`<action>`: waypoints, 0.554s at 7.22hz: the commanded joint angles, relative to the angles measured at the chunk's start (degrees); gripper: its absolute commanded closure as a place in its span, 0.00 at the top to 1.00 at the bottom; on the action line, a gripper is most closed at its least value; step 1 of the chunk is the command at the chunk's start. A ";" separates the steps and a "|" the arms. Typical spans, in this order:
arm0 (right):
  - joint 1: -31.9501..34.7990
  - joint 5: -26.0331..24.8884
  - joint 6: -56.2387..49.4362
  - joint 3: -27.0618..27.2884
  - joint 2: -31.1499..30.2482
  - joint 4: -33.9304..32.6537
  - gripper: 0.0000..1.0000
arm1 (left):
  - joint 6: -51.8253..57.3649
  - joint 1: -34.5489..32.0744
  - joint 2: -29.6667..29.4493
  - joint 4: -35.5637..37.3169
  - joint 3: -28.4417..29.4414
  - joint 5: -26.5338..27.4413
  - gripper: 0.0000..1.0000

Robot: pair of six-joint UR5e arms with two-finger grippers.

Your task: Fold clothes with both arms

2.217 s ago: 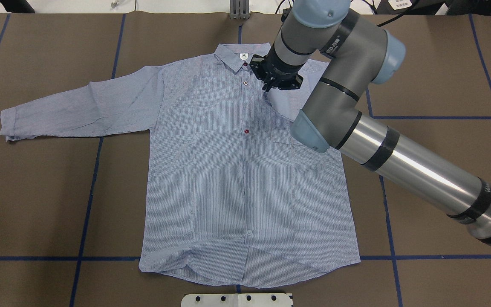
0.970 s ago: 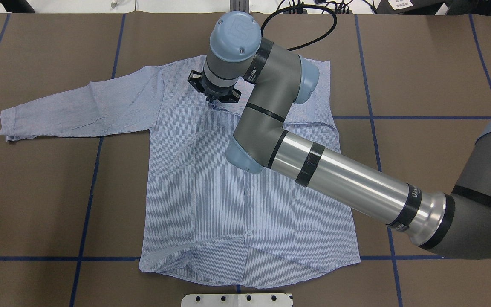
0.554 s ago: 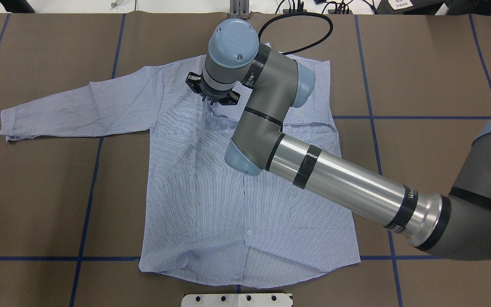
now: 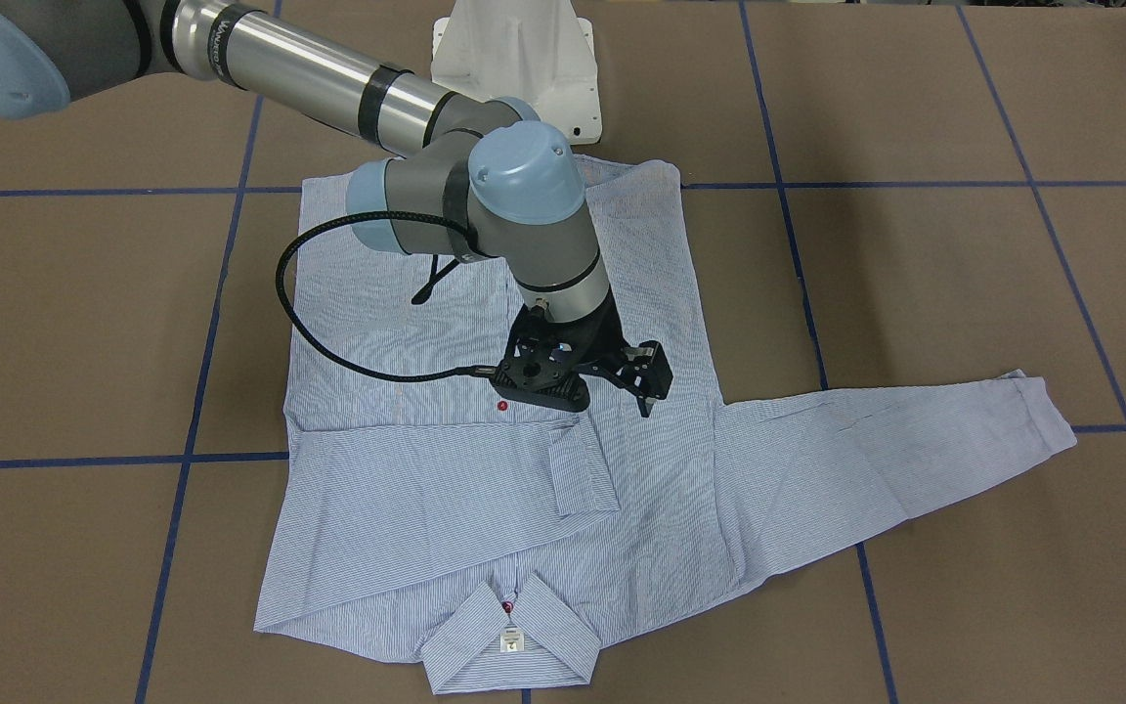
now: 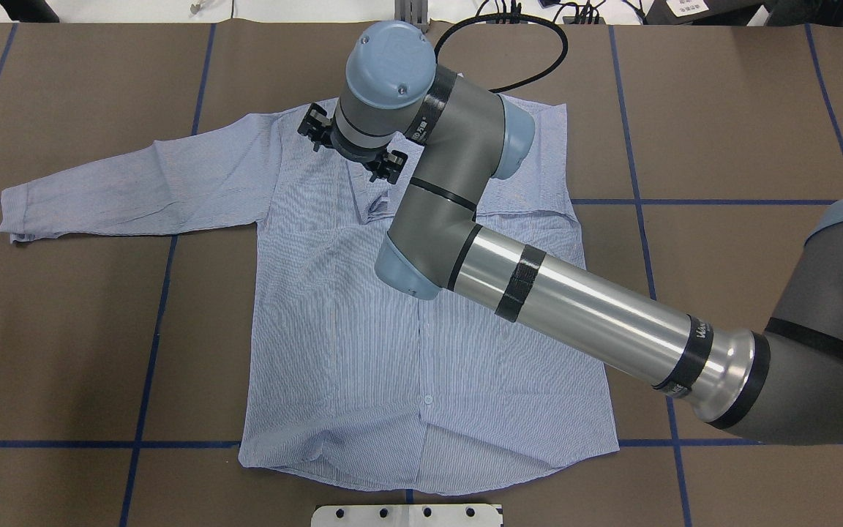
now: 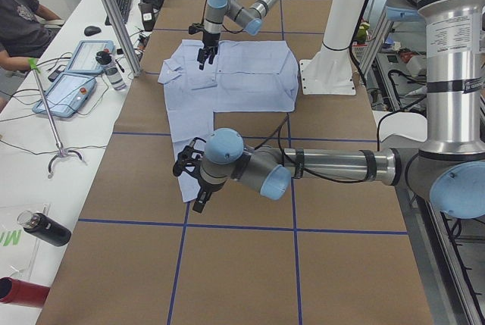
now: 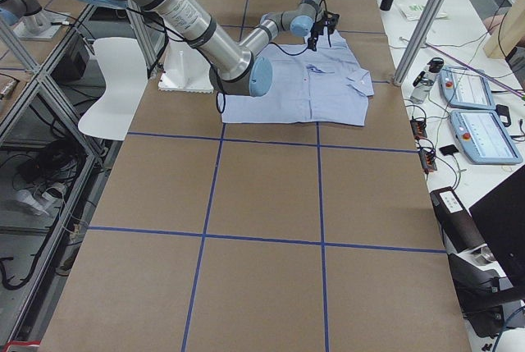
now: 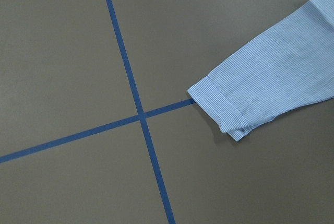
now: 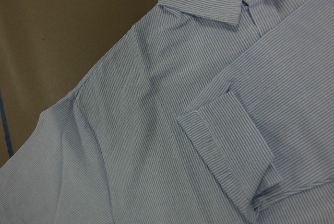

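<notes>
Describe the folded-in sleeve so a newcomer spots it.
A blue striped shirt lies on the brown table. One sleeve is folded across its chest, cuff ending mid-chest. The other sleeve stretches flat out to the side instead.

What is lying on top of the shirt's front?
One sleeve of the shirt, folded across the chest, its cuff near the button line. The chest panel under it is covered.

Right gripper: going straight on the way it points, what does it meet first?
Most likely the shirt: the right gripper points down over the folded-in sleeve cuff near the collar. Its height above the cloth is unclear.
</notes>
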 commanded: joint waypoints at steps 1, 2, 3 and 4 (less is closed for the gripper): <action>0.19 0.32 0.57 5.59 -4.80 -0.39 1.00 | -9.07 4.16 -10.01 -2.63 12.01 0.07 1.00; 0.54 0.32 0.30 11.46 -10.59 -0.13 1.00 | -15.58 8.10 -10.82 -6.92 14.49 0.24 1.00; 0.80 -0.03 0.04 14.30 -13.25 -0.21 1.00 | -19.22 9.61 -11.35 -11.48 18.96 0.94 0.99; 0.89 -0.03 -0.14 15.11 -14.15 -0.21 1.00 | -23.34 11.63 -13.88 -16.66 25.44 0.94 0.99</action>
